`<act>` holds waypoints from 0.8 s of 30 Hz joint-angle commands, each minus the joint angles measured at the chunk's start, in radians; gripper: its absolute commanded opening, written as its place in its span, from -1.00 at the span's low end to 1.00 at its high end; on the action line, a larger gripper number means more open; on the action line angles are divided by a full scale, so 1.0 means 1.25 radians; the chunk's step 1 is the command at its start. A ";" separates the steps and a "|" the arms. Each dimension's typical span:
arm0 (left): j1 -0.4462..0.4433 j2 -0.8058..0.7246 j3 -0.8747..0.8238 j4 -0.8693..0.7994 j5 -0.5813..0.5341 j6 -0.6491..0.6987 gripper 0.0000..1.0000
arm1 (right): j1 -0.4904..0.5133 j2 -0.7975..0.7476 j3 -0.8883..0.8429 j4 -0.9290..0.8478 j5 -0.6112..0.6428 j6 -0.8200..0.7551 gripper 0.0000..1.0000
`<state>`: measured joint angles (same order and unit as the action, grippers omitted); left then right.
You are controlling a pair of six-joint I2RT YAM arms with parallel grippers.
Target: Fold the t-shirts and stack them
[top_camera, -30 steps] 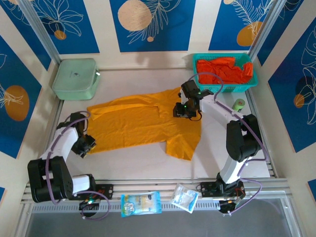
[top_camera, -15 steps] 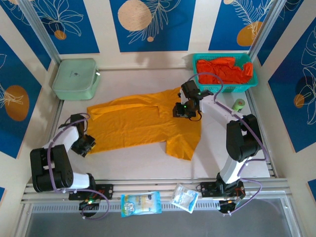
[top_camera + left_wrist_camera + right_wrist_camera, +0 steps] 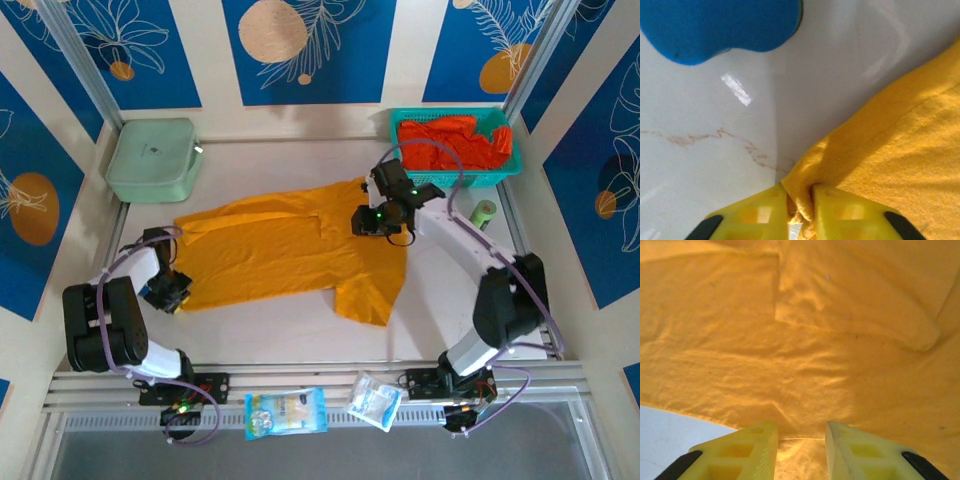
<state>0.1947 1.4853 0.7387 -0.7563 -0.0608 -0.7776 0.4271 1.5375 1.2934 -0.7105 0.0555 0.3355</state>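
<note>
So the white table (image 3: 300,320) is mostly taken up by the mustard-yellow t-shirt (image 3: 290,250), lying spread out and wrinkly with one sleeve flopping toward the near edge. Beyond the shirt's right end sits the teal basket (image 3: 450,112) with the red-orange shirts (image 3: 455,140) bunched up inside; can't tell how many are in that heap. Beyond its left end is the pale green box (image 3: 152,160), lid on. The right gripper (image 3: 375,222) is over the shirt's right part. Its wrist cam has the jaws only partly open around (image 3: 800,432) with yellow cloth (image 3: 815,340) all around, and I honestly can't tell if the tips are pressing the cloth. The left gripper (image 3: 165,290) is at the shirt's left bottom corner, hard to read from overhead. Its wrist view sorts that out: the jaws at (image 3: 800,197) are pinched tight on a bunched bit of the shirt's edge (image 3: 890,150), just above bare tabletop (image 3: 715,115). A blurry blue blob (image 3: 720,25) is cut off at the top there, no idea what it is. A small green roll (image 3: 484,212) sits right of the shirt.
</note>
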 commanded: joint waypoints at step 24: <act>0.005 -0.021 0.000 0.193 0.169 0.126 -1.00 | 0.282 -0.419 -0.307 -0.213 0.198 -0.944 -0.08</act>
<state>0.2058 1.4731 0.7536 -0.7753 -0.0261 -0.6445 0.7528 1.0042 0.9829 -0.8516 0.2237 -0.6498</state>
